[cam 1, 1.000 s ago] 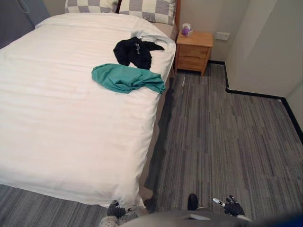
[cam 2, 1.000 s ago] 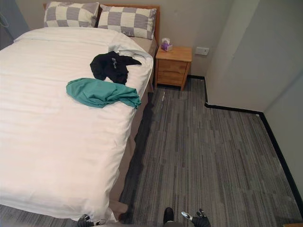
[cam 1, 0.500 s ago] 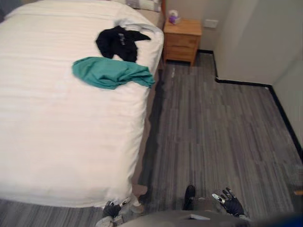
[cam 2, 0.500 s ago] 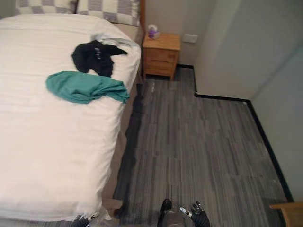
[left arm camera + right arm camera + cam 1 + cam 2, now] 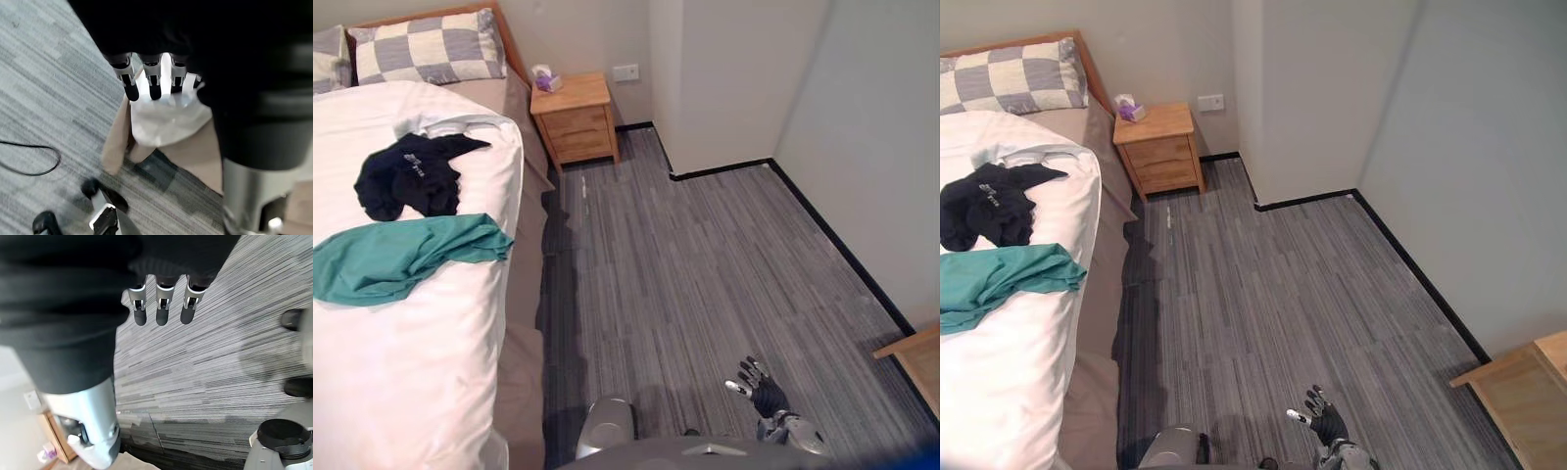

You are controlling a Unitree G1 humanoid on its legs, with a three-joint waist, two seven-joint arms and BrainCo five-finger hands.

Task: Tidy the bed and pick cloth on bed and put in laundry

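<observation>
Right hand (image 5: 761,394): fingers (image 5: 163,308) straight, slightly spread, holding nothing and touching nothing. It hangs low at the robot's right side over the grey carpet (image 5: 705,264), well apart from the bed (image 5: 421,392). Palm faces down and the fingertips point out across the floor.

Left hand (image 5: 153,78): fingers straight, side by side, empty. It hangs by the bed's foot corner, fingertips pointing down at the white sheet (image 5: 166,122) where it drapes over the beige base (image 5: 195,156). Can't tell if the tips touch the sheet.

Task items, both on the bed:
- Teal cloth (image 5: 396,257): crumpled flat on the white cover, one end close to the bed's floor-side edge.
- Black cloth (image 5: 411,176): bunched just beside the teal one, on its headboard side. Contact between the two is unclear.

The cover is turned back in a fold (image 5: 450,125) just past the black cloth, toward the head of the bed. A checked pillow (image 5: 426,47) sits at the head. A wooden nightstand (image 5: 573,117) stands beside the head of the bed, with a tissue box (image 5: 545,78) on top.
</observation>
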